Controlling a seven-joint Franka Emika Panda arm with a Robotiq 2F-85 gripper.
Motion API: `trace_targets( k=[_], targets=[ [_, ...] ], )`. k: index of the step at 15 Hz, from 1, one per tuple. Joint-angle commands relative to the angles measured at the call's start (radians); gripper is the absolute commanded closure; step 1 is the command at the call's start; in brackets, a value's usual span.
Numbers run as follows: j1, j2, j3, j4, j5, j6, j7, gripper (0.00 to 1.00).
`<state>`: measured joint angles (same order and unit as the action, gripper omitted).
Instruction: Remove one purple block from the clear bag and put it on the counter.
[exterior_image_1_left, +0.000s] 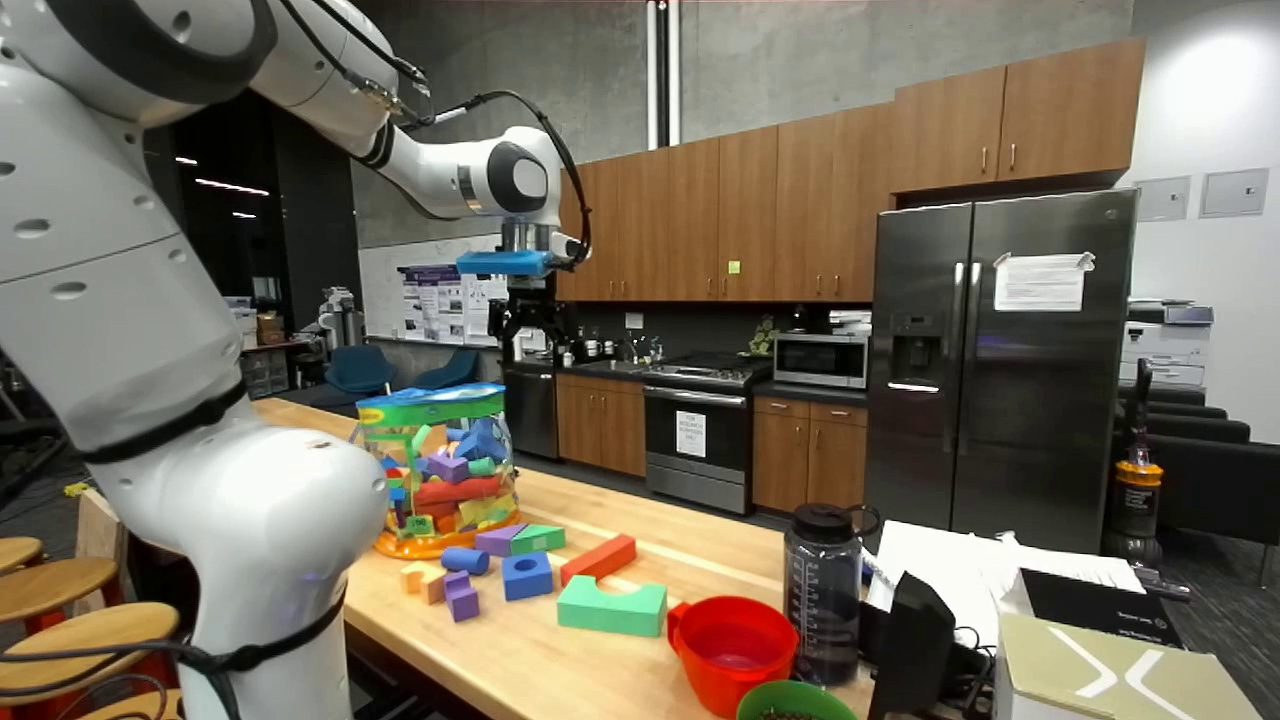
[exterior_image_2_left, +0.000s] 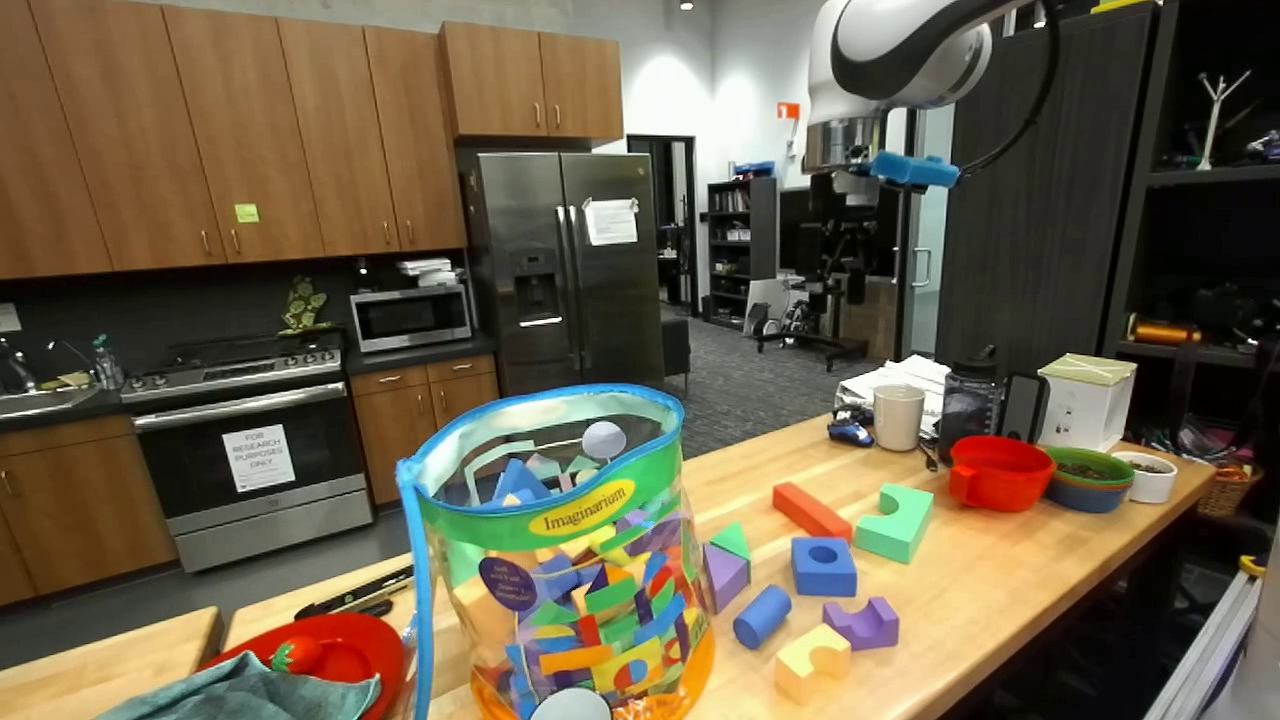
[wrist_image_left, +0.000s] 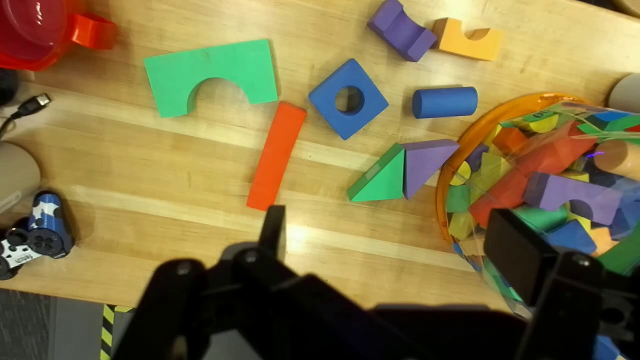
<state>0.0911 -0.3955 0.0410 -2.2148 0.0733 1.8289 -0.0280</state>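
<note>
So the clear bag (exterior_image_2_left: 580, 508) is standing upright between the long edges of the pale wooden counter (exterior_image_1_left: 580, 670): blue-trimmed top looks open, orange base, loads of mixed colours inside. Pretty easy to spot an arch-cut purple block (wrist_image_left: 565, 190) in there through the plastic.

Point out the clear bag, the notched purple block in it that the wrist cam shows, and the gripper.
Clear bag (exterior_image_2_left: 582, 508): exterior view, yellow printed oval on its wall.
Notched purple block (wrist_image_left: 574, 192): wrist view, face just above its notch.
Gripper (wrist_image_left: 390, 230): wrist view, gap midway between its fingertips.
</note>
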Motion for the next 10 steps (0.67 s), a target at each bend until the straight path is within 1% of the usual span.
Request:
trace_targets(
  k=[1, 3, 7, 10],
  targets=[
    [-0.007, 0.000, 0.006, 0.002, 0.002, -0.002, -0.002, 0.00],
    [-0.007, 0.000, 0.006, 0.002, 0.002, -0.002, -0.002, 0.00],
    [-0.003, 0.031, 0.005, 0.038, -0.008, -0.016, -0.031, 0.00],
    [0.004, 0.093, 0.009, 0.111, -0.033, -0.032, -0.098, 0.00]
  ],
)
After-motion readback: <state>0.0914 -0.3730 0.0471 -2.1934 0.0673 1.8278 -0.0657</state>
